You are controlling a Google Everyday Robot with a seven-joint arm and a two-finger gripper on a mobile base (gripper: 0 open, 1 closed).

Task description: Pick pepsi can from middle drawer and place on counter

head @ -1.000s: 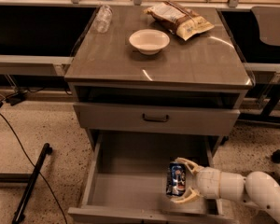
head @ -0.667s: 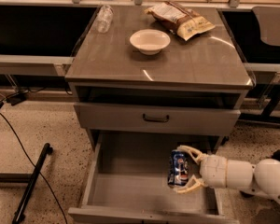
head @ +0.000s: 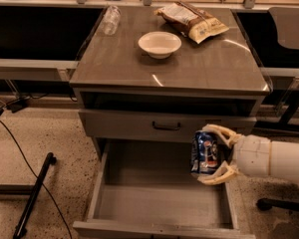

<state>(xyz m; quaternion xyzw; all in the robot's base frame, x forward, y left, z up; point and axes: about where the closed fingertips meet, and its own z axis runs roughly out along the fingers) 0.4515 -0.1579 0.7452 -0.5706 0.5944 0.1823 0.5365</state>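
- The gripper (head: 206, 154) reaches in from the right on a pale, thick wrist, its two curved fingers (head: 220, 131) one above the other.
- The jaws are spread only as wide as the pepsi can (head: 205, 152) is tall. They pinch it end to end, the upper finger on its top and the lower finger under its base.
- The can stands roughly upright between the jaws, with its blue side and round logo facing the camera.
- Below and to the left of the jaws the middle drawer (head: 154, 199) is pulled out, with a bare grey floor. The can shows over its right rear corner, and it is clear of the floor.
- Just left of the upper finger is a closed drawer front (head: 134, 124) with a dark handle (head: 166, 127); the can's top overlaps its lower edge.
- Well above the jaws lies the counter (head: 199, 71). It carries a white bowl (head: 159, 44), a snack bag (head: 192, 21) and a clear bottle (head: 110, 19) at its far left.
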